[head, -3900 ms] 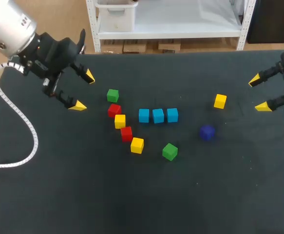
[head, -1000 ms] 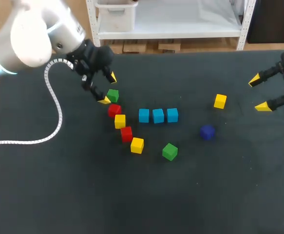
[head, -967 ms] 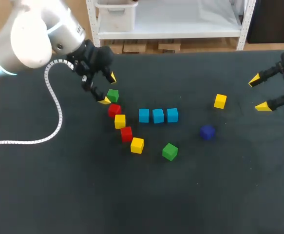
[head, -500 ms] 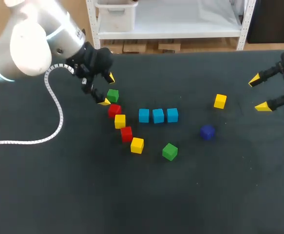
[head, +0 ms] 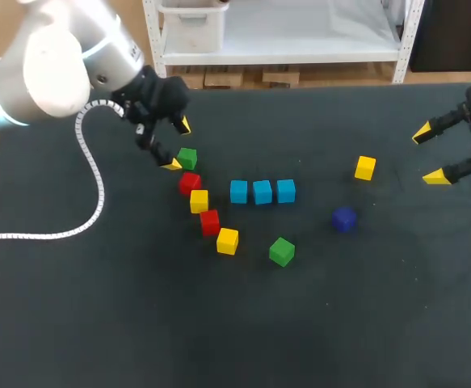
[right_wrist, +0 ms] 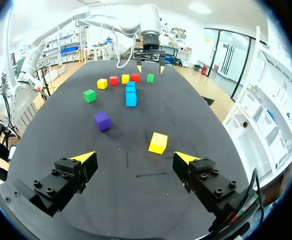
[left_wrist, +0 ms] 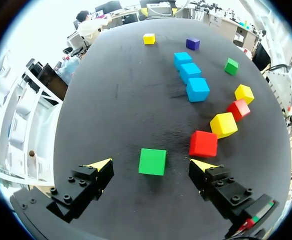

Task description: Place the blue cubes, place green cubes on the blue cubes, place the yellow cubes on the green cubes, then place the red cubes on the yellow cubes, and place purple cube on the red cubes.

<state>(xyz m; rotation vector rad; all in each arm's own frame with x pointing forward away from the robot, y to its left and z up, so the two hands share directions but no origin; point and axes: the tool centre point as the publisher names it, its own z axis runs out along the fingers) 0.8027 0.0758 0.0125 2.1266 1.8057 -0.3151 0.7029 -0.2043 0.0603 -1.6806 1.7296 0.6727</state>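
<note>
My left gripper [head: 178,145] stands open over the back green cube [head: 187,158]; in the left wrist view the green cube [left_wrist: 153,161] lies between the fingers of the gripper [left_wrist: 152,166], untouched. Two red cubes [head: 190,183] [head: 209,221] and two yellow cubes [head: 199,200] [head: 227,240] run in a diagonal line beside it. Three blue cubes [head: 262,191] sit in a row at mid-table. A second green cube [head: 281,251], the purple cube [head: 344,219] and a third yellow cube [head: 365,167] lie apart. My right gripper [head: 429,153] hangs open at the right edge, with that yellow cube [right_wrist: 158,142] ahead of it.
The left arm's white cable [head: 90,186] trails over the table's left side. The black table [head: 235,323] has bare room along its front half and between the blue row and the right gripper.
The left arm came in from the far left to the back green cube, and over the last second it only shifted slightly there. The right arm and all cubes stayed put.
</note>
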